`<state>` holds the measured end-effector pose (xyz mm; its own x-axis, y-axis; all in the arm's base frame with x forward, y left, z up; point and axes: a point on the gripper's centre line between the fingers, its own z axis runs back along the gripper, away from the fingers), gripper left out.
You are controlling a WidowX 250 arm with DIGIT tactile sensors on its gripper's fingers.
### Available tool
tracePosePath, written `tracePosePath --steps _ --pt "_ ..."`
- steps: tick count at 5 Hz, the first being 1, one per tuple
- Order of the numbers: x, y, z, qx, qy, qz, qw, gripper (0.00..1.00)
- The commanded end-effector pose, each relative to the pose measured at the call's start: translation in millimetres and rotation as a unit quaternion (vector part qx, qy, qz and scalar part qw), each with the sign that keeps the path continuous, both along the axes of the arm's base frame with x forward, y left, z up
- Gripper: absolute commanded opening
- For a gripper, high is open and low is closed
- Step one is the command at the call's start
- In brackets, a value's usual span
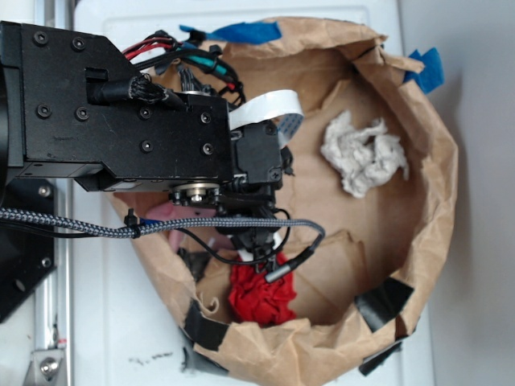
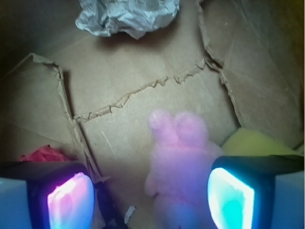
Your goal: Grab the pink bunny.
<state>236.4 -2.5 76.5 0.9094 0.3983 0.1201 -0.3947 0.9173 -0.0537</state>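
So in the wrist view, going left to right: the red cloth ball [image 2: 44, 153] peeks out by the left finger [image 2: 69, 200], tucked near the bag's torn paper floor [image 2: 143, 67]. Then the pink bunny [image 2: 178, 162] sits between the two fingers, way closer to the right one, nearly touching it as far as I can tell. Its long axis runs up and down the frame, ears pointing away from the camera, so the jaws straddle it crosswise. The gripper [image 2: 150, 198] is spread wide and isn't holding anything. I'd nudge it right a bit to center the bunny before closing.

A yellow sponge [image 2: 252, 143] lies just beside the bunny on the right, right behind that finger, so it could get pinched too. White wadded paper [image 2: 126, 16] is well apart at the far edge.

In the exterior view the arm [image 1: 121, 121] hides most of the bunny inside the paper bag [image 1: 434, 201].
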Motion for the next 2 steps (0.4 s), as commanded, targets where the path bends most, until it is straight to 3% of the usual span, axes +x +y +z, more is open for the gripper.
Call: tracePosePath --steps 1,2 --pt "-10 10 12 -0.008 -0.023 0.003 1.0 1.0" --pt "-21 12 15 -0.012 -0.016 0.004 1.0 1.0"
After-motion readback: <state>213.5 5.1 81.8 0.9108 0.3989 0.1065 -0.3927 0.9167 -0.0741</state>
